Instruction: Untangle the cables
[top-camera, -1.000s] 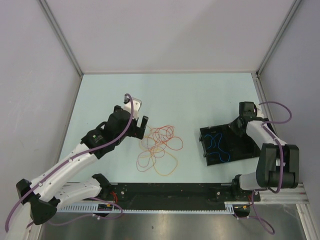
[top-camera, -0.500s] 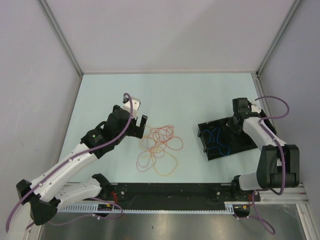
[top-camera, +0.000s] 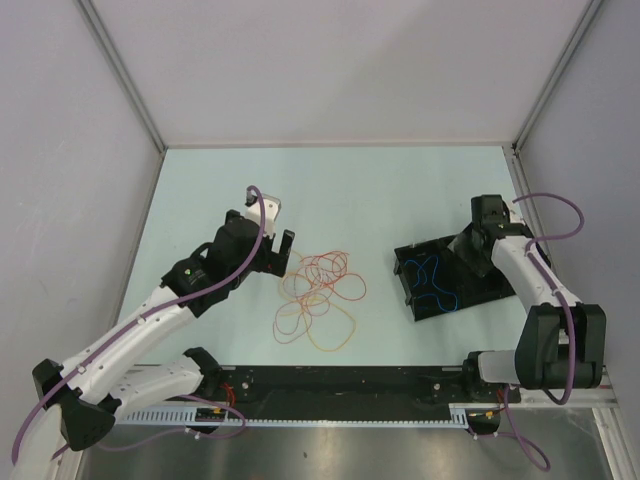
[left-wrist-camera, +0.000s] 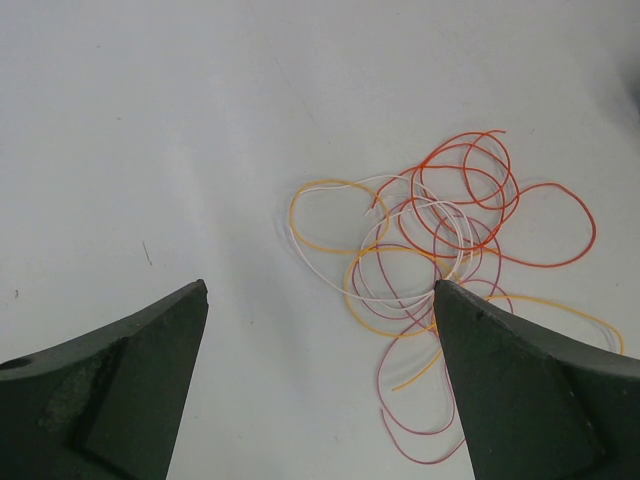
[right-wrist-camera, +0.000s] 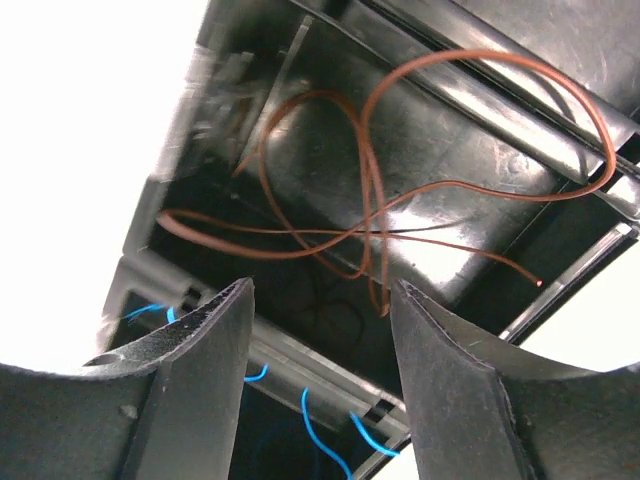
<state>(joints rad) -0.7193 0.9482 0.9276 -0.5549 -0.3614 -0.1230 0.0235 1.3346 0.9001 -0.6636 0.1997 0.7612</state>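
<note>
- Claw on the left (left-wrist-camera: 320, 290) hovers wide open and empty, near tangled cables (left-wrist-camera: 430, 235) in orange, red and pink on the surface (top-camera: 400, 190).
- Claw on the right (right-wrist-camera: 322, 290), parted and empty, hangs over a black tray (top-camera: 475, 290) with a brown cable (right-wrist-camera: 368, 200) and a blue cable (top-camera: 432, 280) in neighbouring compartments.

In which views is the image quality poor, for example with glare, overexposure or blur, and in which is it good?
Right wrist view: the table is burnt out to pure white, the glossy black tray shows bright glare streaks, and its upper left corner is blurred. Left wrist view: even light, the tangled cables are sharp. Top view: soft, even light, only faint shadows.
</note>
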